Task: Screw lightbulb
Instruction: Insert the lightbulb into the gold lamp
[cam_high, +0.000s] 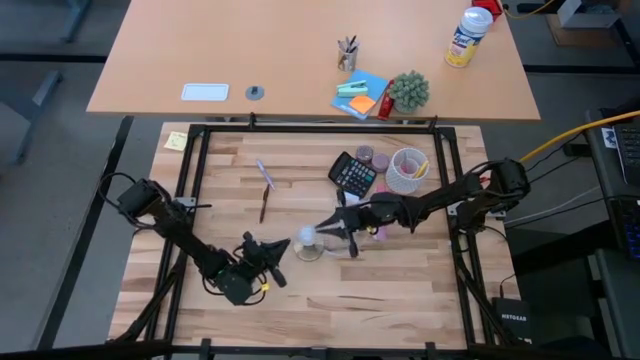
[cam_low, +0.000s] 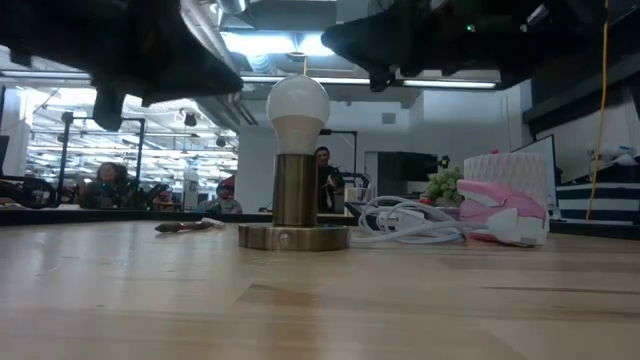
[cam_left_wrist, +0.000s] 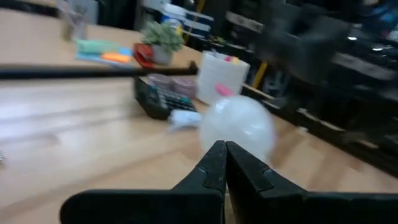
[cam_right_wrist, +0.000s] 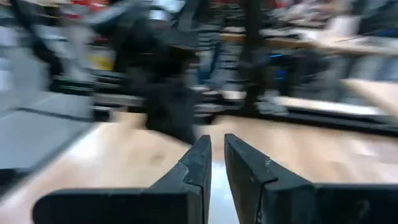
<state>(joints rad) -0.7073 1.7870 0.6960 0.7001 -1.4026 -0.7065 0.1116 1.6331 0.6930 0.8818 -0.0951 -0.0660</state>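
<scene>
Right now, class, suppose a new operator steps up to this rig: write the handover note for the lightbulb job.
Left gripper: shut, empty, raised above the table beside the lamp, pointing at the bulb.
Right gripper: fingers nearly together, holding nothing, just right of the bulb.
Frosted-white round lightbulb: upright in the brass cylindrical socket on its round base, mid-table.
Done: bulb seated in the socket; how tight cannot be told.
Left: check tightness, then pull both arms clear. White coiled cord and black calculator lie nearby.
</scene>
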